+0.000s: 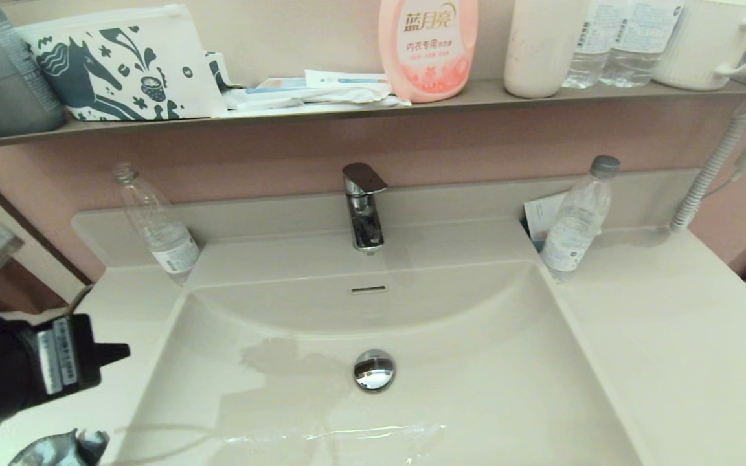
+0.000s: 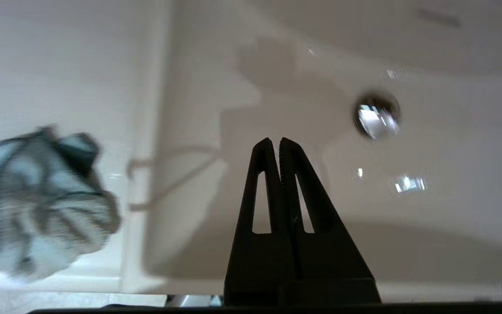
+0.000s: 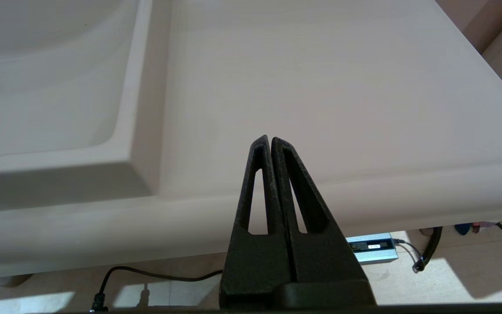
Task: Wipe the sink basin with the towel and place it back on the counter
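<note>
left gripper: fingers pressed together on nothing, hanging over the near-left part of the sink basin, just inside its left rim.
right gripper: fingers pressed together, holding nothing, parked off the near edge of the counter on the right side, well apart from the bowl.
towel: crumpled in a heap on the left strip of counter at the near edge, just beside the basin's left rim and apart from the left gripper; only its top shows in the head view.
edges: the basin's left rim runs between towel and gripper; the right counter is a broad flat stretch from rim to outer edge.
basin: glossy, with a chrome drain plug at the middle, an overflow slot on the far wall and a wet streak along the near floor.
surroundings: a chrome faucet at the far middle, 2 clear bottles flanking it on the back ledge, a shelf above carrying a pink bottle and a horse-print pouch.
</note>
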